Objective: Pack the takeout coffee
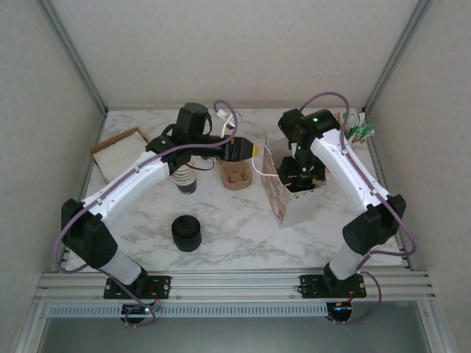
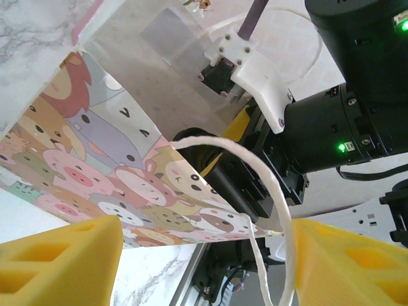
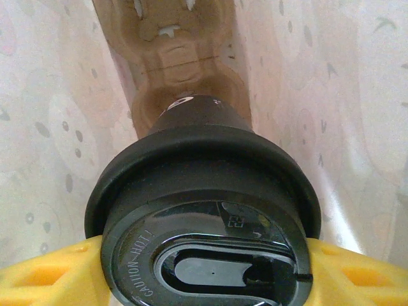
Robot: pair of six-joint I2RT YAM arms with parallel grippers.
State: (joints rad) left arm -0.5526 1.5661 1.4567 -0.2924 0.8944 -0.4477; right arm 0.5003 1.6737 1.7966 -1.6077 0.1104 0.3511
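On the marble worktop point(image 1: 243, 235), the left tool point(image 2: 204, 255) is held wide open, its fingers point(image 2: 57, 255) spread either side of the bag point(image 1: 283, 198) handle point(image 2: 268, 185). Between the bag's walls, the coffee point(image 3: 204, 210) is clamped by the right tool point(image 1: 300, 176).

The black-lidded, dark-walled takeout coffee point(image 3: 204, 210) is inside the paper bag point(image 3: 51, 127).

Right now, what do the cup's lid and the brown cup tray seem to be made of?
The lid looks like glossy black plastic: raised lettering, sharp reflections. The tray is probably matte brown moulded pulp: dull surface, soft pressed contours.
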